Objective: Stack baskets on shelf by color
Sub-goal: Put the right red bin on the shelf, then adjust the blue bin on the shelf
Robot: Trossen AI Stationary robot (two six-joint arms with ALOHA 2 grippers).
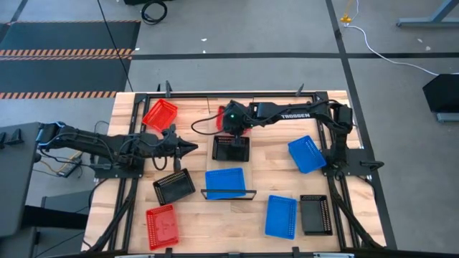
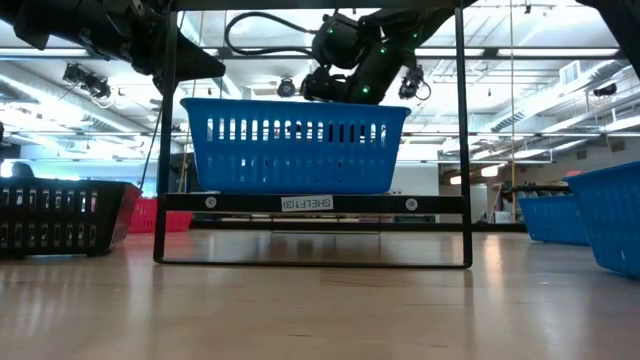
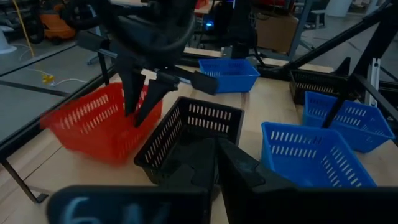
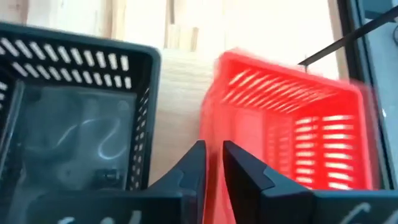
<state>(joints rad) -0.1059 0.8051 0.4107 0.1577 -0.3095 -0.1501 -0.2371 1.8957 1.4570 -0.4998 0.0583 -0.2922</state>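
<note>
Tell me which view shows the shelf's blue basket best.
Low view: the blue basket sits side-on atop the shelf. The high view shows it from above; the left wrist view catches it off-centre; the right wrist view misses it.
</note>
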